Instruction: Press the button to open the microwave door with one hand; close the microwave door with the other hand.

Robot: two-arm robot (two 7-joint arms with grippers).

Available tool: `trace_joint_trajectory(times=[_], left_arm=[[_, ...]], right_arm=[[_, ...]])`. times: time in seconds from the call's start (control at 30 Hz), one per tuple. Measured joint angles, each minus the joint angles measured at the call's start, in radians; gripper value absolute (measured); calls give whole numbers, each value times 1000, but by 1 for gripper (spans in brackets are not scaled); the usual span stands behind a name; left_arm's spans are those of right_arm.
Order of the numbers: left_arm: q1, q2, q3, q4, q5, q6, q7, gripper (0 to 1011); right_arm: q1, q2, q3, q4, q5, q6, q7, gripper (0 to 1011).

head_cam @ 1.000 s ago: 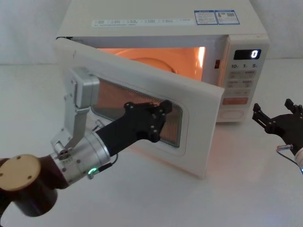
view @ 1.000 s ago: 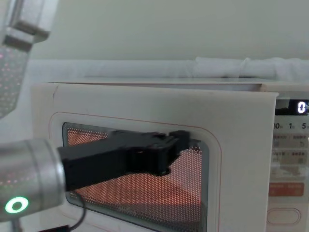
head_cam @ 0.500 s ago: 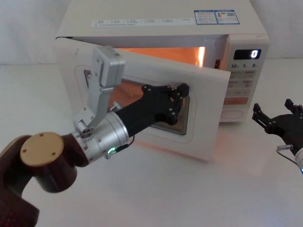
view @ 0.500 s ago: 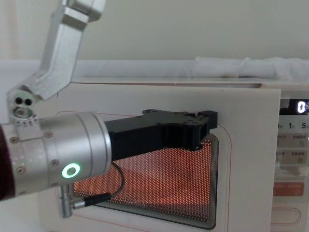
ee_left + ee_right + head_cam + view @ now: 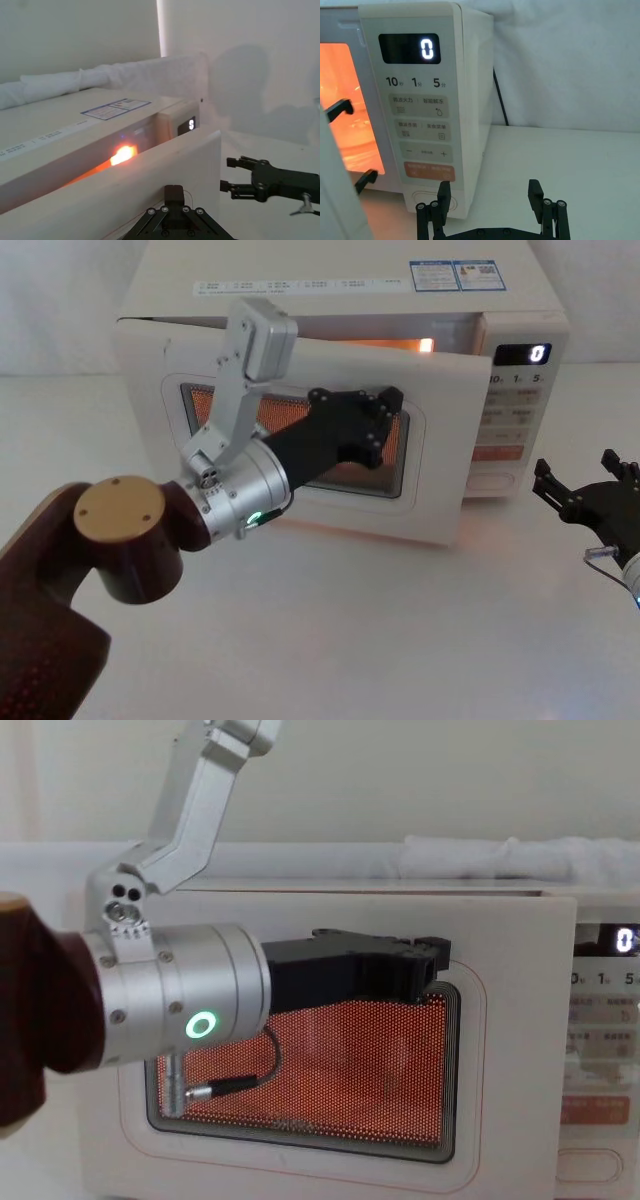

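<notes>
The cream microwave door stands only slightly ajar, with orange light showing in the narrow gap at its top. My left gripper is shut and its tip rests flat against the door's glowing window. The left wrist view looks over the door's top edge with that gripper against it. The pill-shaped button sits at the bottom of the control panel. My right gripper hovers open to the right of the panel, apart from it. In the right wrist view its fingers stand just in front of the button.
The microwave body stands at the back of a white table, with a white wall behind. Its display reads 0, and an orange-red key lies above the button. The left arm's brown elbow fills the near left.
My left gripper has pushed the door from about half open to nearly closed, sweeping toward the microwave. The right gripper has not moved.
</notes>
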Motion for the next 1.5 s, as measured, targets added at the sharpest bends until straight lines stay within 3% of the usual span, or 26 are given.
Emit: trace_joint_trajectory(times=[0.4, 0.93, 1.5], left_arm=[[-34, -52, 1, 33, 19, 26, 30, 0], [-69, -126, -12, 98, -17, 82, 61, 0], [-98, -142, -15, 136, -27, 93, 74, 0]], right_arm=[[0, 0, 0, 0, 0, 0, 0, 1002], [0, 0, 0, 0, 0, 0, 0, 1002], [0, 0, 0, 0, 0, 0, 0, 1002]])
